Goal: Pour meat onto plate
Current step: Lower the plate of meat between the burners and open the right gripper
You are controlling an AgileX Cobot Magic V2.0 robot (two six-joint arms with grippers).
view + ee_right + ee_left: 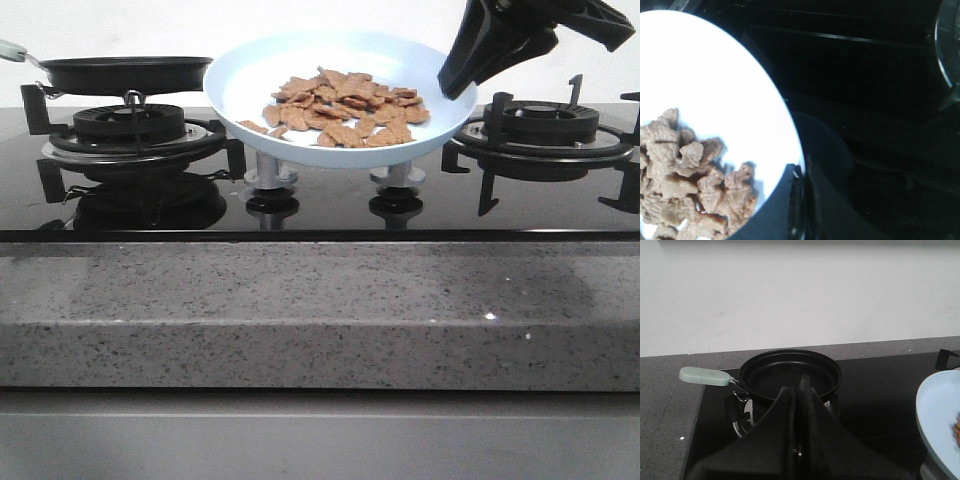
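Observation:
The pale-blue plate [250, 80] hangs tilted over the middle of the stove, its open face turned toward the front. A heap of orange-brown meat [345, 110] lies on it. My right gripper [452, 88] comes down from the upper right and is shut on the plate's right rim. In the right wrist view the plate [715, 90], the meat [690, 175] and the right gripper [799, 175] clamped on the rim all show. My left gripper [801, 385] is shut on nothing, in front of the black pan [790, 372]; the plate's edge [940, 415] shows beside it.
The empty black pan [125, 72] with a pale green handle [702, 376] sits on the left burner [130, 125]. A bare right burner [540, 125] stands under the right arm. Two knobs [272, 175] [398, 178] stand below the plate. A granite counter edge [320, 300] runs along the front.

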